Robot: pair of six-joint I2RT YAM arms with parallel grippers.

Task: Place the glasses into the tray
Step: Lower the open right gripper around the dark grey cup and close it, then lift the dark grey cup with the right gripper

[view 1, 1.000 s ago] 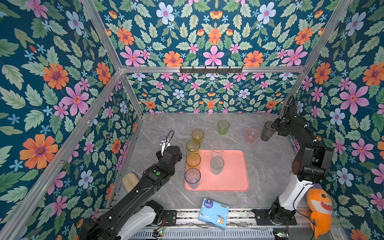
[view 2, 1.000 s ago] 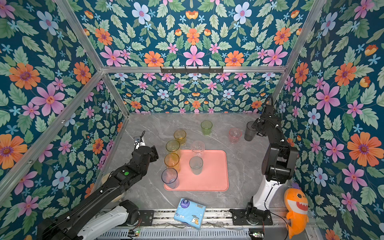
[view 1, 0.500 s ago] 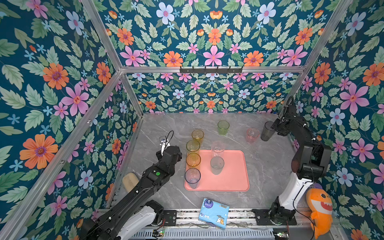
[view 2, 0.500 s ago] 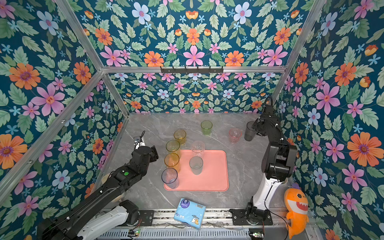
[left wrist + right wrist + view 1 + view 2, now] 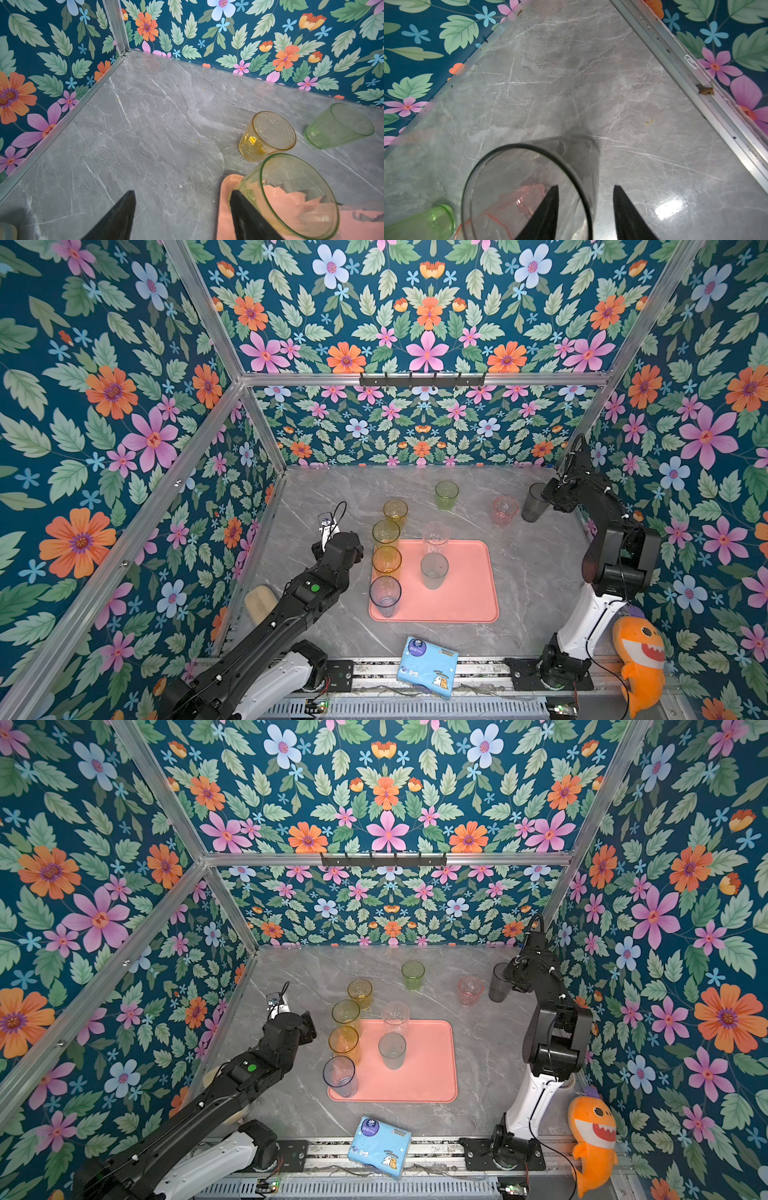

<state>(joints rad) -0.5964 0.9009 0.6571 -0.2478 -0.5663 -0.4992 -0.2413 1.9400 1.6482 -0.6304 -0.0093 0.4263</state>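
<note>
R gripper [image 5: 584, 187] jaws apart astride dark glass [image 5: 571, 149] wall; contact cut off. L gripper [image 5: 182, 192] apart, empty.

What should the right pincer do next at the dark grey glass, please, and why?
Probably close on the wall of the dark grey glass. The right pincer straddles its rim, one prong inside, one outside, gaps showing either side, so nothing is gripped yet. The glass stands on the table, off the tray, and needs a pinch before lifting.
</note>
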